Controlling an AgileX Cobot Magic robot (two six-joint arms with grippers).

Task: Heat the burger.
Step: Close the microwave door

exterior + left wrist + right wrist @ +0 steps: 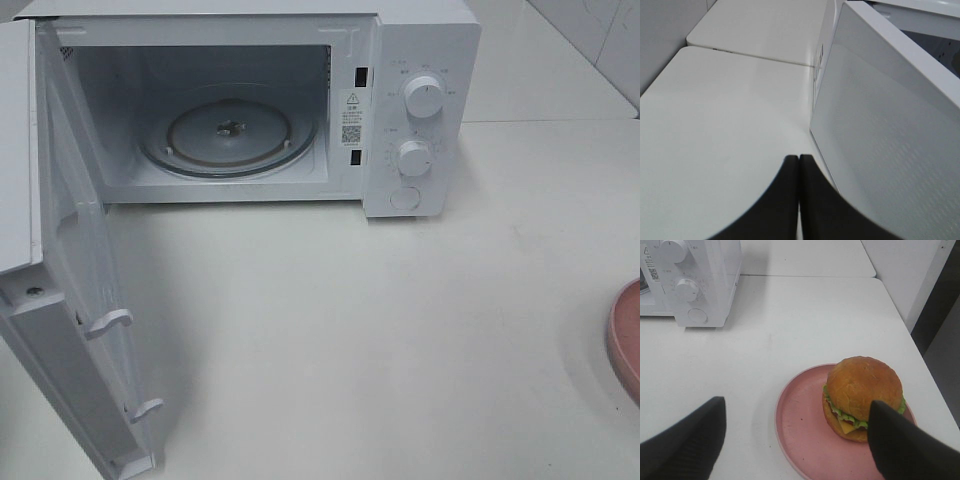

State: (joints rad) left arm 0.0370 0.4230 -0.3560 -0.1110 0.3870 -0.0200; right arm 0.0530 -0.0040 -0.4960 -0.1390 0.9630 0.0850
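The burger has a golden-brown bun with lettuce and cheese showing at its edge, and it sits on a pink plate. My right gripper hovers over the plate, open, with one finger to the side of the plate and the other close beside the burger, not touching it. In the left wrist view my left gripper is shut with nothing between its fingers, beside the outer face of the open microwave door. The exterior high view shows neither gripper and not the burger.
The white microwave stands at the back with its cavity open and a glass turntable inside. Its door swings out to the front left. The pink plate's rim shows at the right edge of the white table.
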